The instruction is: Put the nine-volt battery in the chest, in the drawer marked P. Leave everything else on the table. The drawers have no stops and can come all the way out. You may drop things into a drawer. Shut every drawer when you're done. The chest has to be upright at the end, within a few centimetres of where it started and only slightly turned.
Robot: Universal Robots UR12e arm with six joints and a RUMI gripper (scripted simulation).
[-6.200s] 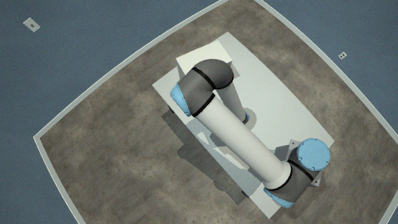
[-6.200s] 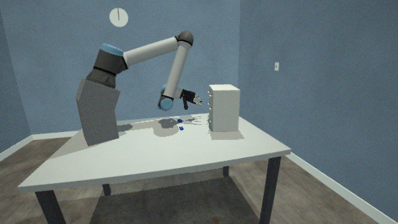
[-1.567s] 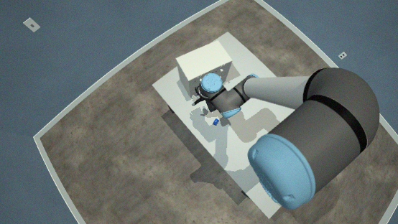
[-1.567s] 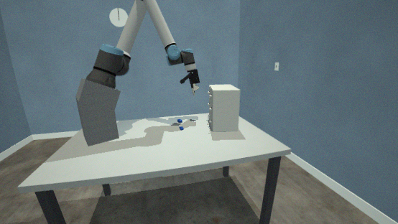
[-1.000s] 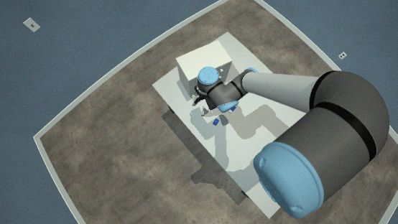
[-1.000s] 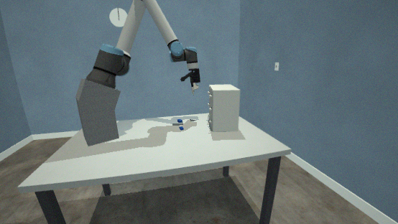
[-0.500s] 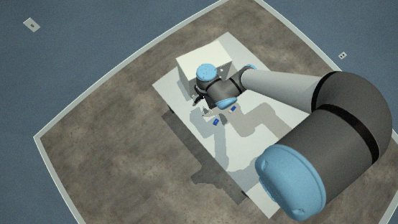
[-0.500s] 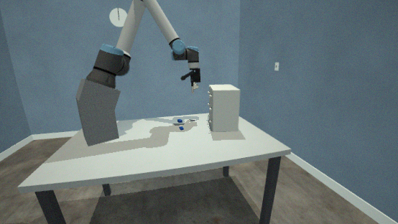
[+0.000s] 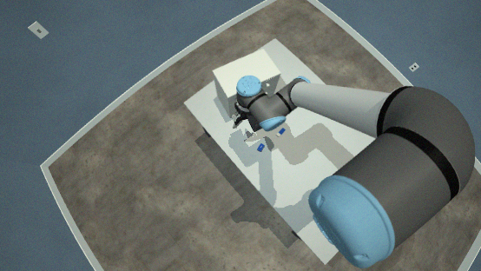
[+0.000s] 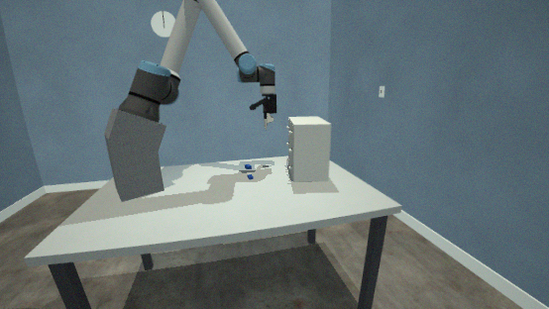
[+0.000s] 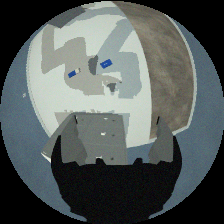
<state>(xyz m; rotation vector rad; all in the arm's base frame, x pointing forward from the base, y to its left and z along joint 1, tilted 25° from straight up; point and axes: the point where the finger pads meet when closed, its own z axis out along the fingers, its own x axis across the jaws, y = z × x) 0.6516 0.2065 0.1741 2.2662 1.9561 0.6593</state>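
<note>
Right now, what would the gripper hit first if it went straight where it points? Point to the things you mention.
The gripper [image 9: 235,120] [image 10: 268,124] [image 11: 117,116] points down, so probably the white table top [image 9: 304,117] [image 10: 198,218] [image 11: 45,100], beside the cream drawer chest [image 9: 245,69] [image 10: 312,149] [image 11: 95,140]; its exact clearance is unclear.

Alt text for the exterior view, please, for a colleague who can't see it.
The open gripper hangs above the table, in front of the upright chest's knobbed face. Two small blue things lie on the table between the arm's grey base and the chest, too small to identify here.

Grey-and-charcoal arm [image 9: 343,102] [image 10: 225,27], blue joint caps, black end effector [image 10: 266,121] [image 11: 117,116].
</note>
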